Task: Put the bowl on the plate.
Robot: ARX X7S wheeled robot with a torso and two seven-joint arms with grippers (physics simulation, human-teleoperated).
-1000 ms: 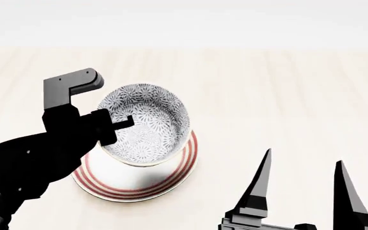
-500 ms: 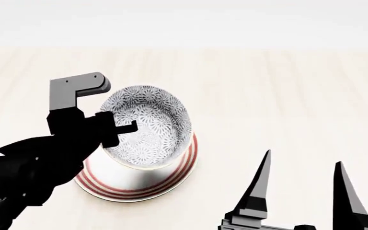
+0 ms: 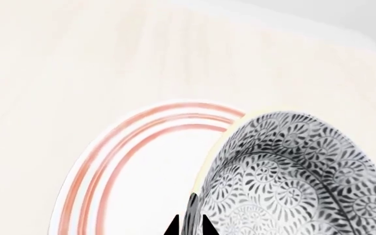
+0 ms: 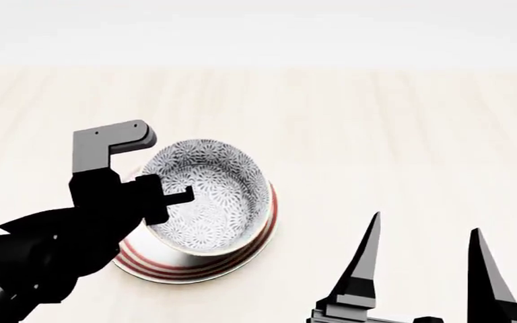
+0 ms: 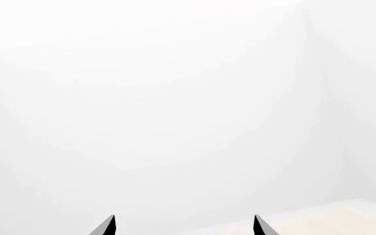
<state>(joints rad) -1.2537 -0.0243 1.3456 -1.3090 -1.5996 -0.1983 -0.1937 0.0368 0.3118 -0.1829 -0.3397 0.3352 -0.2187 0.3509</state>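
My left jaws are clamped on the near-left rim of the bowl, which sits tilted over the plate on the pale wooden surface, while my right jaws stand spread apart, empty, well to the right.

In the head view the bowl now sits lower in the frame than a second ago and looks less tilted, its rim closer to level. It covers more of the plate: the white patch of plate that showed below the bowl shrinks to a narrow strip, and only the red rings at the lower left and right edge show. The left gripper, clamped on the bowl's left rim, comes down with it, its grey bracket slightly lower and further right.
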